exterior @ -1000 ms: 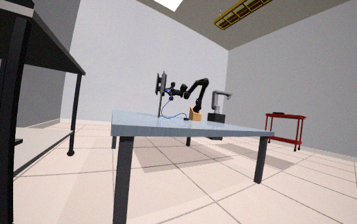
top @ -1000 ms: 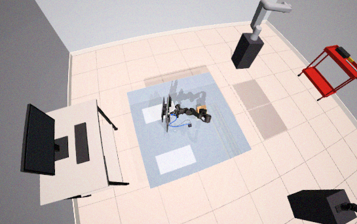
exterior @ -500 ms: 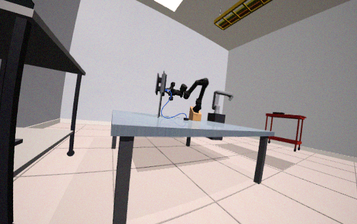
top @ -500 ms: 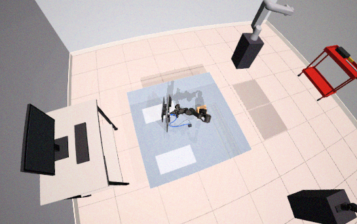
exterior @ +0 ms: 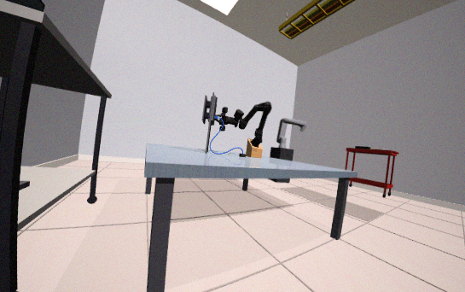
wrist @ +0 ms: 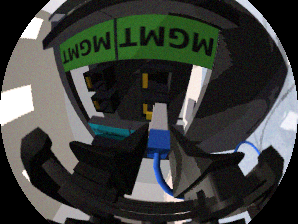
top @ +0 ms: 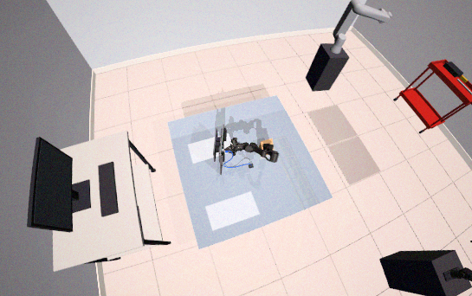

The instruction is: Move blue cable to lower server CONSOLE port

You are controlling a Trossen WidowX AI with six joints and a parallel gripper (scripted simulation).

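From my screen, working left to right, the upright server unit (top: 221, 167) (exterior: 214, 104) (wrist: 131, 82) comes first. Green MGMT labels (wrist: 167, 41) read upside down in the wrist view, with dark ports (wrist: 157, 80) beyond them. The plug (exterior: 217, 117) (wrist: 159, 142) is right at the server face, its pale nose overlapping a gold-marked opening. I can't tell whether it is seated or just outside, nor which server this is.

My jaws are narrow and closed on the plug, one finger each side of its blue body. If I'm extracting, I want the tab squeezed fully before I draw straight back; if I'm inserting, I'd square the nose to the CONSOLE opening, push along its axis, and release only after the click. Either way, a sideways twist could wedge the nose or make it slip, so I'd go slowly.

The blue cable (top: 235, 167) (exterior: 212, 139) (wrist: 158, 172) droops to a small black block (top: 250, 165) (exterior: 242, 155) on the bench (top: 277, 188) (exterior: 250, 171); its slack should stay clear of my fingers.

Rightmost, the arm (top: 255, 149) (exterior: 264, 108) rises beside an orange block (top: 267, 142) (exterior: 254, 150), bends high at the elbow, then reaches toward the face with its wrist roughly level.
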